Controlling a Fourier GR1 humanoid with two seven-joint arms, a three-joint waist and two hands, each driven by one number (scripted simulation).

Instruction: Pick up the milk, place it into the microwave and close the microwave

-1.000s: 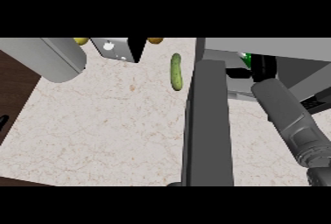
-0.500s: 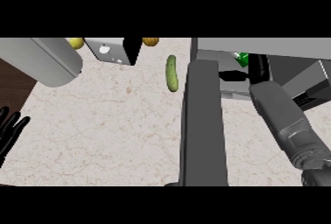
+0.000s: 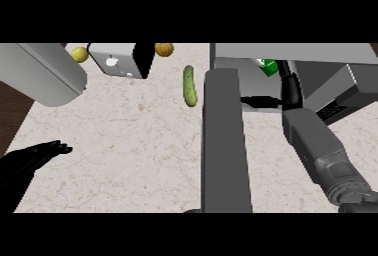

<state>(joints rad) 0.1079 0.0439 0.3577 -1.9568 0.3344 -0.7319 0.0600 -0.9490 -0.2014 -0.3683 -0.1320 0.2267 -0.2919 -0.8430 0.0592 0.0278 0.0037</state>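
1. The black left hand (image 3: 29,162) showed at the lower left edge over the speckled beige stone counter (image 3: 133,145), its fingers nearly straight and pointing to the right, with nothing in it.
2. Up from that hand lay a large grey cylinder (image 3: 40,72); to the right of the cylinder were a small round yellow fruit (image 3: 80,54), a white and black box-shaped appliance (image 3: 122,60) and an orange-brown rounded item (image 3: 165,49).
3. A long green cucumber (image 3: 190,86) lay on the counter, well up and right of the left hand, just beside the open dark grey microwave door (image 3: 223,145), seen edge-on.
4. The black right hand (image 3: 284,92) reached past the door into the grey microwave (image 3: 325,75). Whether its fingers were spread or curled could not be told.
5. The green and white milk carton (image 3: 267,67) stood inside the microwave, just beyond the right hand; contact could not be determined.
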